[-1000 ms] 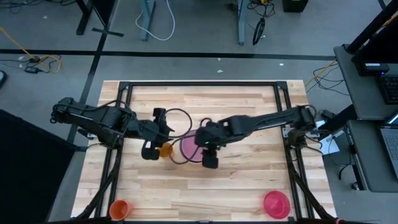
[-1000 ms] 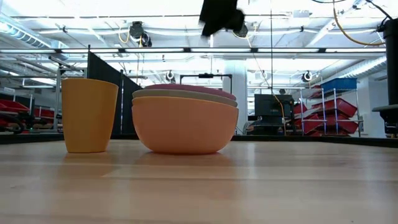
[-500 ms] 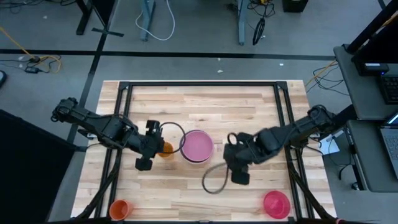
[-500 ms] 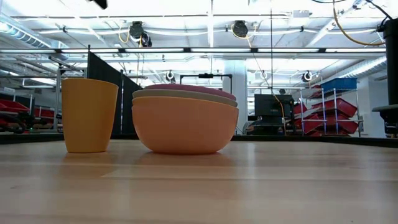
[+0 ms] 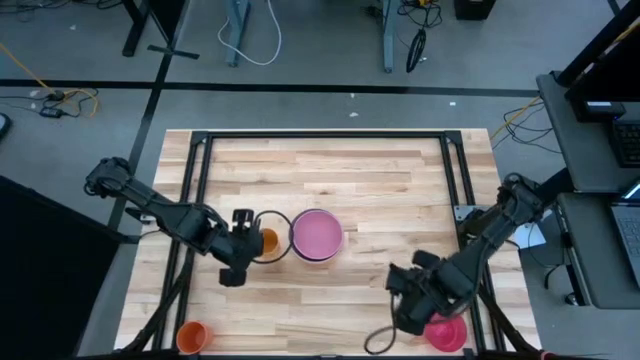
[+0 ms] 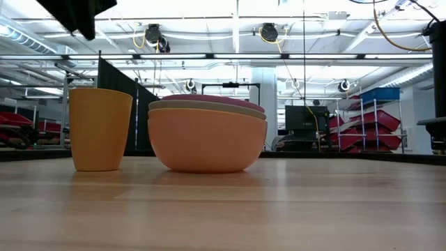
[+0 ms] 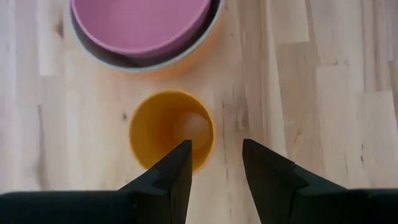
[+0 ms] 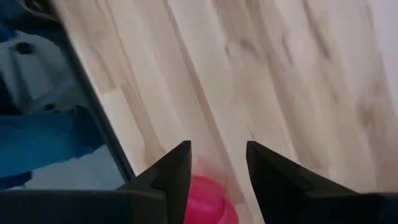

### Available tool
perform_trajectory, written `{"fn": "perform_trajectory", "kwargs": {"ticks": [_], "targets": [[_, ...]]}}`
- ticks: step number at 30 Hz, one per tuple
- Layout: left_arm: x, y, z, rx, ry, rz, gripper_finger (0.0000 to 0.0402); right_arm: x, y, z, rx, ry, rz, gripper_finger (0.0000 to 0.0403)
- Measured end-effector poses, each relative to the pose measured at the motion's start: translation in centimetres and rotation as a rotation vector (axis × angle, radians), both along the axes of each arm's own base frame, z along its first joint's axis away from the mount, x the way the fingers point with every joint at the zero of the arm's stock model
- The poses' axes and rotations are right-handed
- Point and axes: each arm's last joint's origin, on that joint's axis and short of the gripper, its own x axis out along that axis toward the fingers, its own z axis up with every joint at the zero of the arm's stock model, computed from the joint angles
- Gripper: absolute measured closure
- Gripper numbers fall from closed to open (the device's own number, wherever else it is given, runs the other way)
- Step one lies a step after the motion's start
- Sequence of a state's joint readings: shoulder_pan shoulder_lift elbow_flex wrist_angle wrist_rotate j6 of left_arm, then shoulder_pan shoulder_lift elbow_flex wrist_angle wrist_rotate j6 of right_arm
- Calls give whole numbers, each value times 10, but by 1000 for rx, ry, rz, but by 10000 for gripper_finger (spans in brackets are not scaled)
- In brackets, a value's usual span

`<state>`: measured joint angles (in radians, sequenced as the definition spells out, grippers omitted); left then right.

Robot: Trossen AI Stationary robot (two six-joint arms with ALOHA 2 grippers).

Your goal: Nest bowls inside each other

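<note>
A stack of bowls (image 5: pixel 316 235) stands mid-table: an orange bowl (image 6: pixel 206 143) at the bottom, a grey one (image 6: pixel 209 109) in it, and a pink one (image 7: pixel 143 25) on top. An amber cup (image 5: pixel 265 241) stands upright just left of the stack. A magenta bowl (image 5: pixel 447 332) sits alone at the near right corner. My left gripper (image 7: pixel 216 149) hangs open above the table, just to the near side of the amber cup (image 7: pixel 171 129). My right gripper (image 8: pixel 217 149) hangs open above the wood beside the magenta bowl (image 8: pixel 208 200).
An orange cup (image 5: pixel 191 336) stands at the near left corner. A black metal frame (image 5: pixel 320 136) runs around the table's edges. Cable loops hang from both arms. Bare wood lies along the far half and the near middle of the table.
My right gripper has swung from above the bowl stack toward the table's right and near edges, turning as it went, and now hangs by the magenta bowl. My left gripper has sunk and shifted toward the near edge beside the amber cup. The bowls and cups have stayed put.
</note>
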<state>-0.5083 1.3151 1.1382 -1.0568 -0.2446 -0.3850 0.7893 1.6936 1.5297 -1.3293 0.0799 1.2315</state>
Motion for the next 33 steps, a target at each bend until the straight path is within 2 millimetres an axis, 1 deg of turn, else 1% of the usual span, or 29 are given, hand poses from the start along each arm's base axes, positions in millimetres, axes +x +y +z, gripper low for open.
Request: {"fn": "perform_trajectory", "kwargs": {"ticks": [3,6,10,14,16,19,22,24,27,33], "targets": [[2,-1,-7,-2,-12,70,274,-17,8,-17,-36,49,-49,264],[1,4,-15,18,-20,192,274,-32,17,-27,-46,81,-91,264],[1,7,-19,4,-16,265,274,-49,26,-30,-54,101,-113,264],[1,7,-19,-6,-20,284,274,-65,28,-30,-108,154,-126,264],[1,7,-19,-9,-21,293,274,-72,30,-33,-118,178,-117,264],[0,7,-19,-17,-21,306,274,-83,32,-46,-126,232,-96,264],[0,7,-19,-21,-18,306,274,-93,35,-66,-94,269,-79,264],[0,7,-19,-22,-18,306,274,-98,35,-77,-95,276,-77,264],[0,7,-19,-25,-16,305,274,-101,39,-89,-51,257,-71,264],[0,7,-19,-25,-14,302,274,-100,40,-93,-23,237,-88,264]]}}
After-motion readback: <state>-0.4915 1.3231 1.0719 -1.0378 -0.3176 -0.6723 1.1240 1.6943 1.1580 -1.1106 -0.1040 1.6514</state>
